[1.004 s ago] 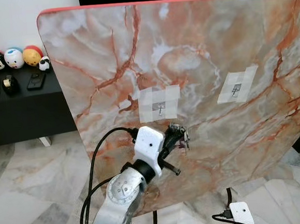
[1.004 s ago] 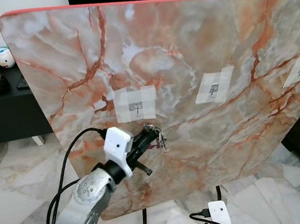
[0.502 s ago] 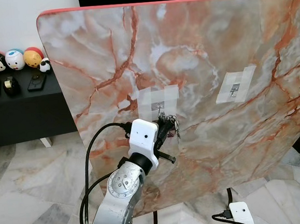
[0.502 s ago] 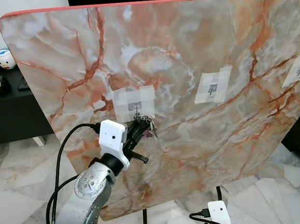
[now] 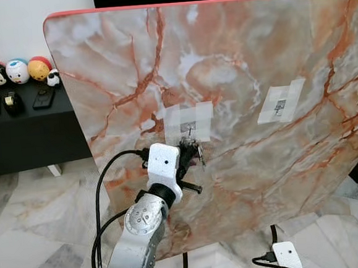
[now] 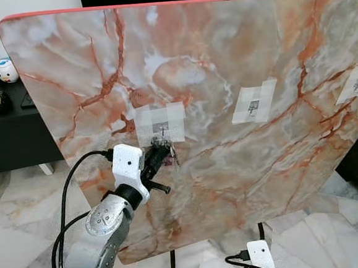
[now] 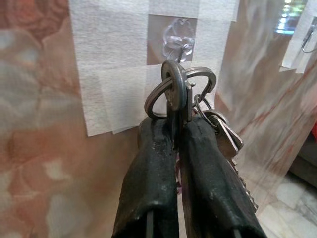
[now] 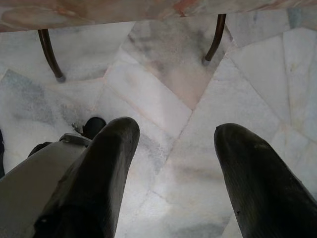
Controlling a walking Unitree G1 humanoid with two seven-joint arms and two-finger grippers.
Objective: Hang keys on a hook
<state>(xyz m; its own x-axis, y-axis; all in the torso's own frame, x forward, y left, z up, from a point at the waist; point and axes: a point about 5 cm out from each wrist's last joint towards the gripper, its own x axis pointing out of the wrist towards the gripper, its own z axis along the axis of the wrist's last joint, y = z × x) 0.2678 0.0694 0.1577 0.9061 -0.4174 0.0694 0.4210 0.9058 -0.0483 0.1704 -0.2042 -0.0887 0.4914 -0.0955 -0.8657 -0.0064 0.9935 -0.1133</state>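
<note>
Keys: a bunch of keys (image 7: 218,131) on metal rings, pinched between the two black fingers of the left gripper (image 7: 177,130); the flat rings stick up past the fingertips and the key blades hang off to one side of them.
Hook: a small clear hook (image 7: 177,42) under a patch of white tape (image 7: 116,74), straight ahead of the fingertips; the top ring sits just below the hook, and I cannot tell whether it touches.
Left gripper: fingers pressed together on the ring, arm raised toward the board, tips close to the taped patch (image 5: 188,122).
Board: a marble-patterned board (image 5: 235,61) standing nearly upright, directly in front of the gripper.
Other hooks: a second taped hook (image 5: 281,105) on the board, well off to the gripper's right.
Right gripper: right gripper (image 8: 173,144) low down, fingers spread apart with nothing between them, pointing at the tiled floor (image 8: 163,99).
Shelf: a dark shelf (image 5: 24,130) with small round toys (image 5: 16,70), far to the left gripper's left.
</note>
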